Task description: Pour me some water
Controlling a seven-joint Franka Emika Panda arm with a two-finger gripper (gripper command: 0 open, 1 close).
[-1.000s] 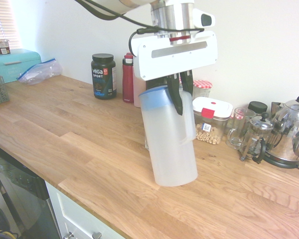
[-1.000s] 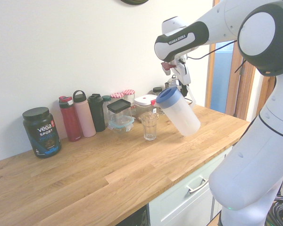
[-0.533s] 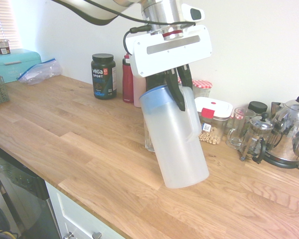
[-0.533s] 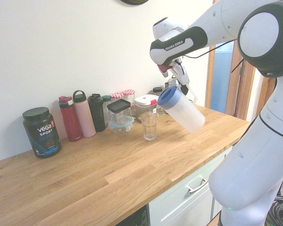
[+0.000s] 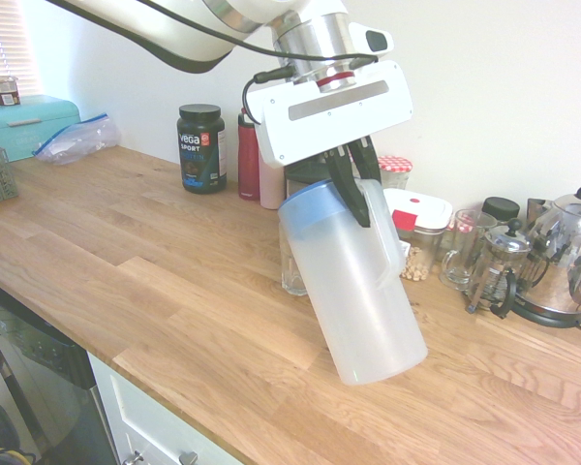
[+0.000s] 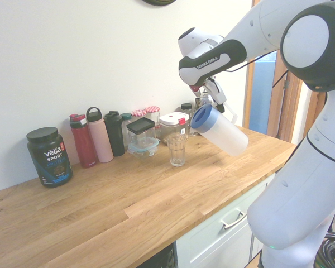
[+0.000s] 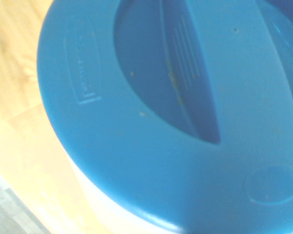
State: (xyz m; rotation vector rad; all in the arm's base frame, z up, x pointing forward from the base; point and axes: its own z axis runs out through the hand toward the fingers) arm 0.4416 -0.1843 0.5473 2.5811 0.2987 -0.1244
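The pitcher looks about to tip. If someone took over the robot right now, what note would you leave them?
Gripper: shut on the handle of the pitcher, which hangs tilted above the counter, blue lid on and leaning toward the glass.
Glass: upright on the counter, in front of the jars; looks empty.
Done: pitcher lifted and brought beside the glass.
Left: tip further, fill the glass, set the pitcher down.
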